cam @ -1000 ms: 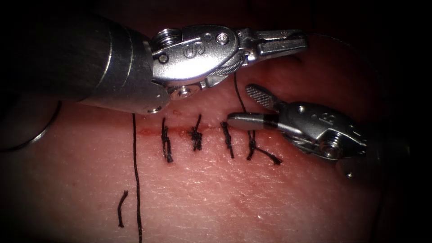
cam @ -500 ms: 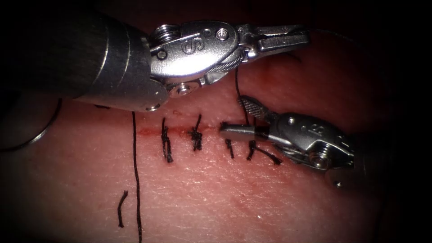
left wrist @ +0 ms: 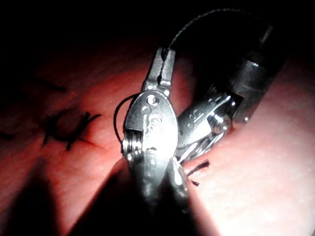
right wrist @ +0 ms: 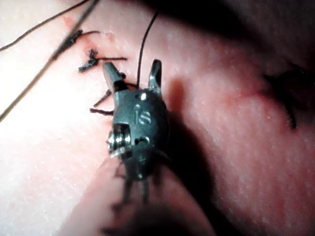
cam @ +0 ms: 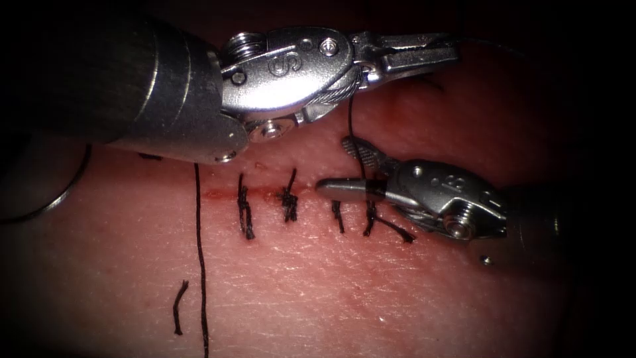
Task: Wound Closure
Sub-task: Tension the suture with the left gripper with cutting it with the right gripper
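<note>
Now, left pincer (cam: 424, 56) clamped on thread (cam: 351, 126), right pincer (cam: 348, 169) spread wide around that strand, stitches (cam: 289, 197) just beneath, needle at the left edge.

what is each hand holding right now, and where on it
The left hand is shut on the thread rising from the rightmost stitch, at its upper end. The right hand is open astride that strand, holding nothing.

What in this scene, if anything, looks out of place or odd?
A short cut end of thread lies loose on the tissue, away from the cut. Otherwise orderly: the left tool holds the thread, which runs between the right tool's open jaws.
</note>
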`<action>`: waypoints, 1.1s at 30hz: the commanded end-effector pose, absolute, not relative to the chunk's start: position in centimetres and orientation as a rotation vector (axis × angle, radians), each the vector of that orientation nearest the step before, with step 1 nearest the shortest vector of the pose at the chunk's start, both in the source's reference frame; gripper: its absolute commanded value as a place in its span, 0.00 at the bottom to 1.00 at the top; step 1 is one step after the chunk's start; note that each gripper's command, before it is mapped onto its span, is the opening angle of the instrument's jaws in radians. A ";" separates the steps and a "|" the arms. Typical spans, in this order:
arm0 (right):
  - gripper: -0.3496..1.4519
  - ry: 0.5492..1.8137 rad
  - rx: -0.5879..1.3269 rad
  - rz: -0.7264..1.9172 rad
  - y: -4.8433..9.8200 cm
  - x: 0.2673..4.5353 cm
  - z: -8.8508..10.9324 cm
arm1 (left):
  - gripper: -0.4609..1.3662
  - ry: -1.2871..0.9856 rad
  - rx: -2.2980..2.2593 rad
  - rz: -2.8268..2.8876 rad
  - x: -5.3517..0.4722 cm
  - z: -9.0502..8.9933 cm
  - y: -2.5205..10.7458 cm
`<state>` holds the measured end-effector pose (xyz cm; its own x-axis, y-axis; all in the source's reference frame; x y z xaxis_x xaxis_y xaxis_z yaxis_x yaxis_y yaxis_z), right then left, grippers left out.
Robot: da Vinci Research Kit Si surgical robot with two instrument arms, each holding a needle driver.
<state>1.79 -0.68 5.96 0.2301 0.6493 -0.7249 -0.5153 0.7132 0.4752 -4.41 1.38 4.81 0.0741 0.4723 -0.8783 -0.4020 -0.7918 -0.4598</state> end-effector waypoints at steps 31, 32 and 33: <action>0.91 1.080 0.116 0.786 -0.7 1.95 6.2 | 0.06 -0.063 -1.740 1.773 -4.43 4.5 1.4; 0.91 1.080 0.116 0.786 -0.7 1.95 6.2 | 0.06 -0.063 -1.740 1.773 -4.43 4.5 1.4; 0.91 1.080 0.116 0.786 -0.7 1.96 6.2 | 0.06 -0.063 -1.740 1.773 -4.43 4.5 1.4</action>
